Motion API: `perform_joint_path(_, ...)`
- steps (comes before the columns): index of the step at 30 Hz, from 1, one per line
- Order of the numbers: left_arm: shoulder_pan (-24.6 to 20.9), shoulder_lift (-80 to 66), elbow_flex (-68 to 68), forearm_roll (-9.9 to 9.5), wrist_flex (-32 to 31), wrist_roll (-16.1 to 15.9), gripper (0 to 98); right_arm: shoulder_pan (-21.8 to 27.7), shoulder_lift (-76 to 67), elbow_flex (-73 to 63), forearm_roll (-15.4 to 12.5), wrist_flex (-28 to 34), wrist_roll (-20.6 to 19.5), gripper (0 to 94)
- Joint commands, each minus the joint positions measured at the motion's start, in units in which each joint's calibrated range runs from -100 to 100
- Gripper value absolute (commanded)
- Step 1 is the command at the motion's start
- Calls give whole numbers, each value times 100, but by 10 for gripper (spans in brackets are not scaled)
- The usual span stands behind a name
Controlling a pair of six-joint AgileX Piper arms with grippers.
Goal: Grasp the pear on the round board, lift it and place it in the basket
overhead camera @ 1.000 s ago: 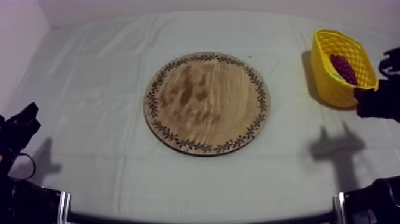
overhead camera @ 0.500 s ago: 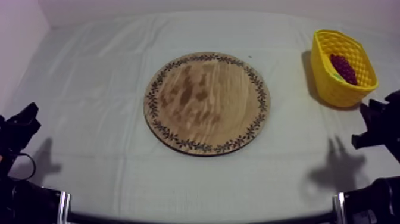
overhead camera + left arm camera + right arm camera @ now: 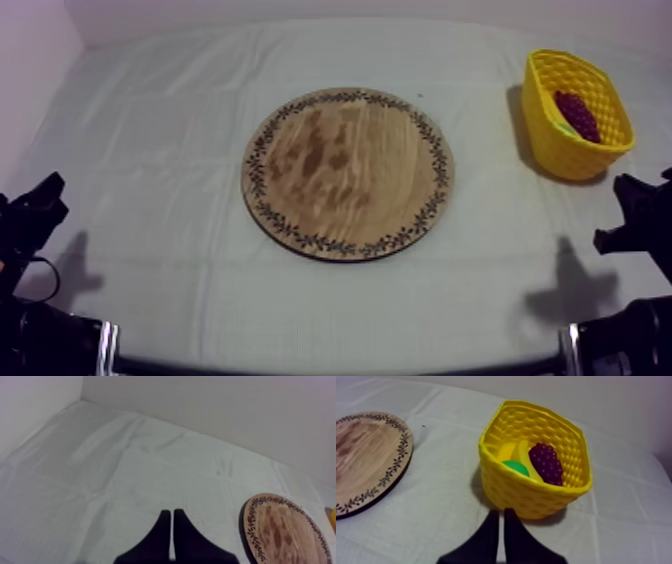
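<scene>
Grey-white cloth covers the whole worktop [image 3: 150, 140], with a plain pale wall behind. At the left, my left tool [image 3: 172, 512] sits low at its own edge, its fingers pressed together into a narrow wedge and gripping nothing; I judge it parked clear of the job. Mid-worktop lies the round wooden board with a leaf-patterned rim [image 3: 348, 172], bare of fruit. Far right stands the woven yellow basket [image 3: 560, 150]. The green toy pear [image 3: 515, 468] lies inside it, beside a yellow toy banana [image 3: 522, 453] and a dark purple bunch of toy grapes [image 3: 546, 463], so the drop looks done. My right tool [image 3: 501, 512] hangs just before the basket, fingers closed together and empty. I can read no label or writing anywhere.
</scene>
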Motion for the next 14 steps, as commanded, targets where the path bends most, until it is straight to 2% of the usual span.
perform_joint_path(1,0,0,0,-2,-1,1,1,-7,-2,7,-4,-43,-70,12)
perform_joint_path(14,0,0,0,-2,-1,1,1,-129,-6,13,-2,-46,-161,7)
